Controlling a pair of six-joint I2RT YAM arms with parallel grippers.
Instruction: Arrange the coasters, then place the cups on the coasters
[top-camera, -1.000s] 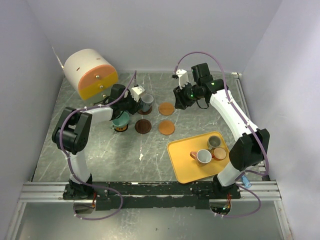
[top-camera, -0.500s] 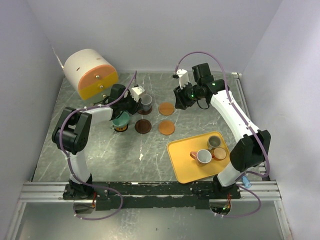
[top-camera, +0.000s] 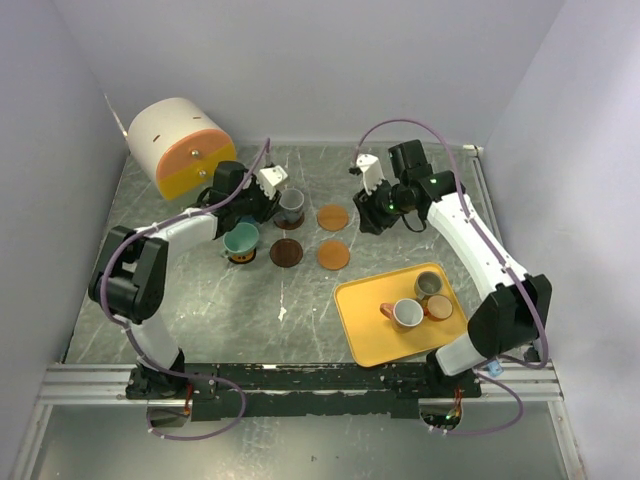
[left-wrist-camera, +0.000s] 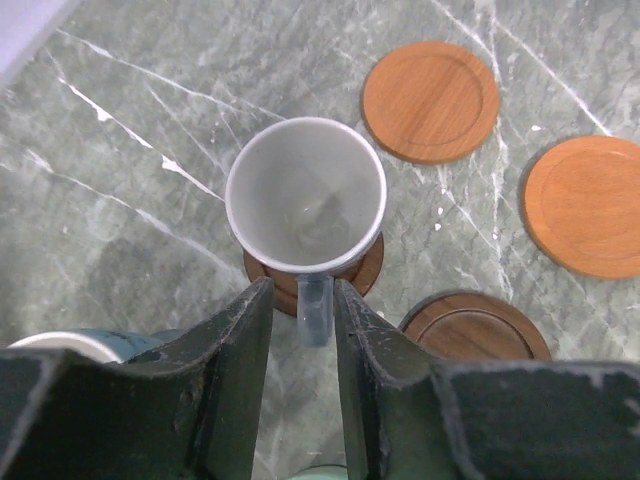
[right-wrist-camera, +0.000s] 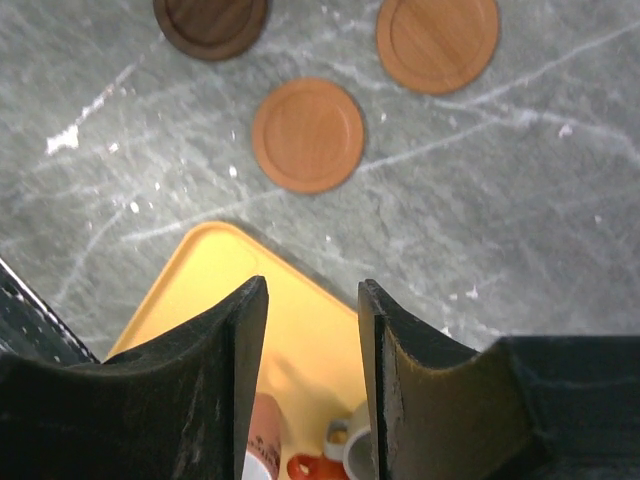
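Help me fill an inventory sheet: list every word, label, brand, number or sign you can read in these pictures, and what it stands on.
None: no readable text in any view.
The grey cup, the coasters, the yellow tray and the white-and-orange cylinder show plain surfaces with no print.

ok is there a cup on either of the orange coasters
No, the two orange coasters lie bare, while the grey cup stands on a dark brown coaster.
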